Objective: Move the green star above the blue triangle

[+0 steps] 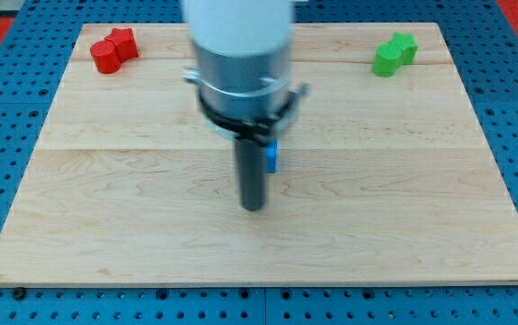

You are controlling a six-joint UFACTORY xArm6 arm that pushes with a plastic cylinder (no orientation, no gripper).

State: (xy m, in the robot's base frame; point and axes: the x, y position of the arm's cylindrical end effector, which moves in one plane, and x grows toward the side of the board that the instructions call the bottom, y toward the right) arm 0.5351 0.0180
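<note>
1. My tip (254,207) rests near the middle of the wooden surface (106,226), at the lower end of a dark rod hanging from the arm's grey and white body.

2. There is no pincer on this rig, so nothing is spread, pressed together or pinching; the rod can only push.

3. A small blue block (272,157), presumably the blue triangle though its shape is largely hidden, peeks out just right of the rod and slightly farther back than my tip. Whether the rod touches it cannot be told.

4. The green star (394,52) sits at the far right corner of the surface, well apart from both my tip and the blue block.

5. A red block (115,49) lies at the far left corner, right up against another red block.

6. Progress, as judged here: essentially none of the task is done. The green star is farther back than the blue block but a long way to its right, not directly beyond it.

7. What remains: my tip must travel to the star's right side, then slide it leftward along the far part of the surface until it stands just beyond the blue block.
</note>
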